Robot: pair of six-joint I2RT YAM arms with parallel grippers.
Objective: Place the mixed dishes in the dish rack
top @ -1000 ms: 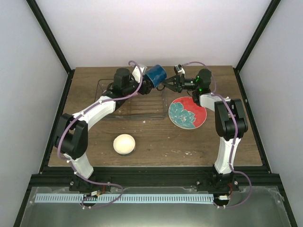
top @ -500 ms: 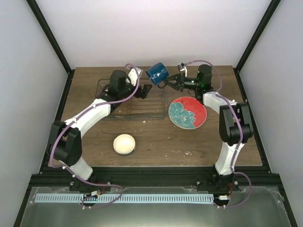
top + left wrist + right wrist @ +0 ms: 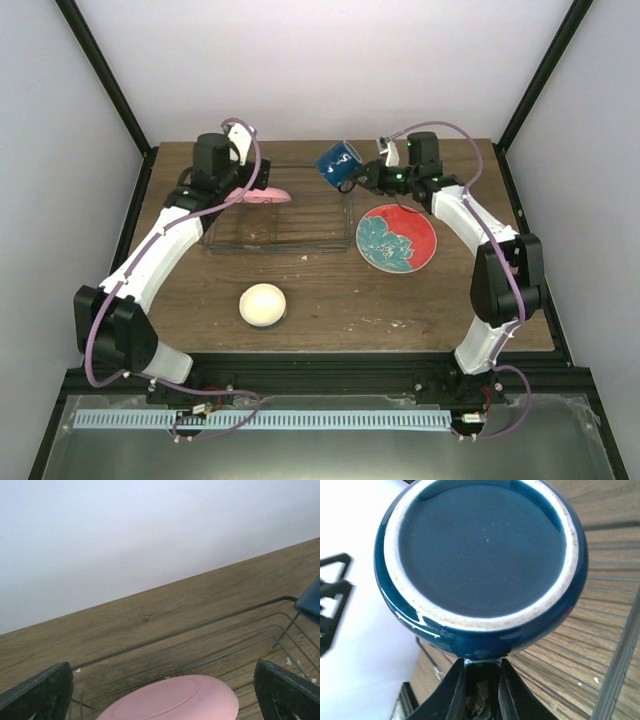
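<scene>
My right gripper (image 3: 352, 177) is shut on the handle of the dark blue mug (image 3: 337, 162) and holds it in the air over the right end of the grey wire dish rack (image 3: 300, 232). In the right wrist view the mug's base (image 3: 482, 550) faces the camera, above the closed gripper (image 3: 481, 672). My left gripper (image 3: 236, 190) is open, its fingers (image 3: 40, 695) wide apart on either side of the plain pink plate (image 3: 175, 702), which lies in the rack (image 3: 200, 627). The plate (image 3: 263, 196) sits at the rack's back left. The striped white plate is out of view.
The red plate with teal flowers (image 3: 396, 238) lies flat on the table right of the rack. The small cream bowl (image 3: 263, 304) sits on the table in front of the rack. Rack wires (image 3: 620, 645) show under the mug. White walls enclose the table.
The left gripper let go of the mug and drew back left over the pink plate. The right gripper took the mug by its handle and now holds it alone.
</scene>
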